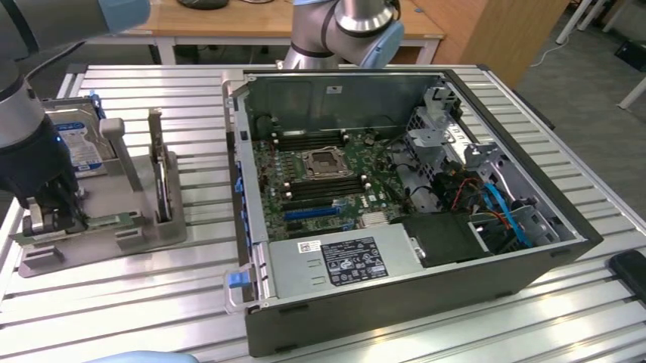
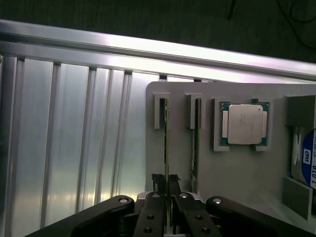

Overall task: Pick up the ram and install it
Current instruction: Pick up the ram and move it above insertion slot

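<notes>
Of two ram sticks, one stands on edge in a slot of a grey holder (image 2: 237, 173) and the other is in my gripper, lifted out of its slot. In the wrist view my gripper (image 2: 166, 178) straddles the thin edge of one ram stick (image 2: 167, 133), with both fingers pressed close against its sides near the middle. The second stick (image 2: 196, 133) stands free beside it. In the exterior view the gripper (image 1: 53, 215) is low over the holder's near end at the exterior view's left, and a green ram edge (image 1: 106, 221) shows beside it. The open computer case (image 1: 404, 287) lies at the centre with its motherboard (image 1: 323, 174) exposed.
On the holder are a square silver processor (image 2: 244, 123) and a hard drive (image 1: 76, 144) with a blue-white label, plus an upright card (image 1: 156, 151). The slatted metal table (image 1: 121, 302) runs around the holder. A second arm's base (image 1: 343, 30) stands behind the case.
</notes>
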`<state>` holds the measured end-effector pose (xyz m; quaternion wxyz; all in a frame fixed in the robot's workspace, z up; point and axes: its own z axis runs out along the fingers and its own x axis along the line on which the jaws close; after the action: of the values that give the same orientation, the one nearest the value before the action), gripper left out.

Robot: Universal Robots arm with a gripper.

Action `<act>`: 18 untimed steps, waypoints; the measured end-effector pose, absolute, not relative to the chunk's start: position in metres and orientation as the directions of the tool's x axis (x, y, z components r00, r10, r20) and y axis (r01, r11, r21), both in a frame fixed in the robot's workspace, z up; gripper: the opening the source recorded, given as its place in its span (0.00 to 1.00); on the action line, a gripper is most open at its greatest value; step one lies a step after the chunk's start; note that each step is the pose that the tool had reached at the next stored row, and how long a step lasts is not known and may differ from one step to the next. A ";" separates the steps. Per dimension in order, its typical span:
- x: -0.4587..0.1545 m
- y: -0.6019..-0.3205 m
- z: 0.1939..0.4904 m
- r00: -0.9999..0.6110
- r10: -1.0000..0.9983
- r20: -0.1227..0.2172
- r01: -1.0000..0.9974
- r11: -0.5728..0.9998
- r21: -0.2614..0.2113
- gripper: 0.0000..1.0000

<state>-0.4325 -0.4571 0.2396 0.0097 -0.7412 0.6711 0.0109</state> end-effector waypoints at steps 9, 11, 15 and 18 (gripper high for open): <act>-0.433 -0.457 0.257 0.099 -0.995 -0.029 -0.995 -0.099 0.003 0.13; -0.432 -0.457 0.261 0.099 -0.995 -0.030 -0.995 -0.099 0.004 0.13; -0.432 -0.457 0.268 0.099 -0.995 -0.030 -0.995 -0.099 0.005 0.13; -0.432 -0.457 0.275 0.099 -0.995 -0.030 -0.995 -0.099 0.008 0.13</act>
<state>-0.4325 -0.4571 0.2747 0.0071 -0.7412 0.6711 0.0137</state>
